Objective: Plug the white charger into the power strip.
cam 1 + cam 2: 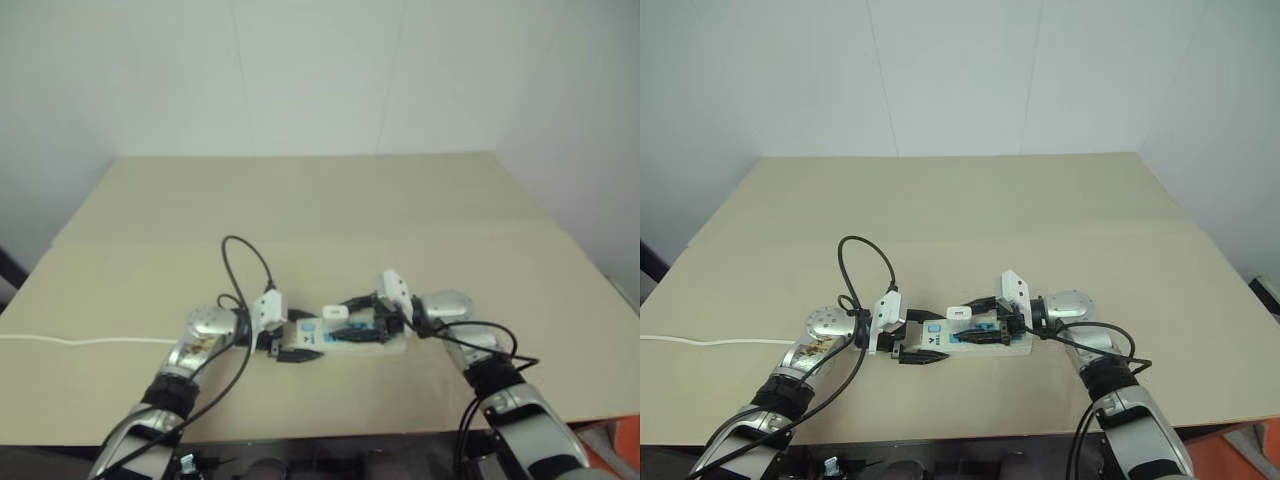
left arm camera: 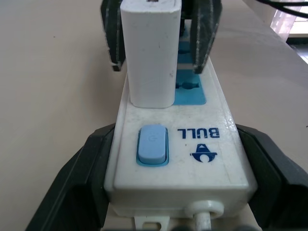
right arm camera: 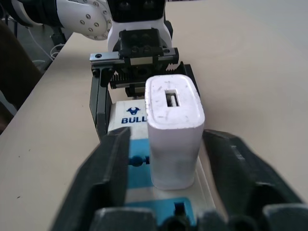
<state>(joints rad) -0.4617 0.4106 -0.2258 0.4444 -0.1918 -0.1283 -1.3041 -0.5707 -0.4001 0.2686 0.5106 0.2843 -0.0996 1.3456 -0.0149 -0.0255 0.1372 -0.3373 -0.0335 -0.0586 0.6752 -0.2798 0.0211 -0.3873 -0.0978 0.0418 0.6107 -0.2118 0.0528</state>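
While the right gripper (image 3: 171, 192) sits at the far end of the strip, its two black fingers (image 3: 113, 178) stand apart, one on each side of the white charger (image 3: 173, 139). They are just beside it, and from the right wrist view I can see a gap on both sides, so they do not seem to squeeze it. On the table as the head sees it, the charger lies at about nine o'clock from this gripper, very close.

The charger stands upright in the blue socket nearest the switch (image 2: 152, 144). Its bottom meets the socket face, so I think it is plugged in, or almost.

The left gripper (image 2: 168, 192) has its fingers wide, pressed against the two long sides of the power strip (image 2: 211, 154) at the switch end. It seems to hold the strip so it cannot slide. From this gripper the charger lies at about three o'clock on the table, a little farther away than from the right one.

The strip lies long-ways from nine o'clock to three o'clock, between the two grippers (image 1: 330, 335). The charger's long side points up from it.

So the right gripper is the nearer one. I think it only needs to back off toward three o'clock, straight along the strip, without bumping the charger.

A thin white cord (image 1: 80, 341) runs off along the table (image 1: 300, 200) toward nine o'clock.
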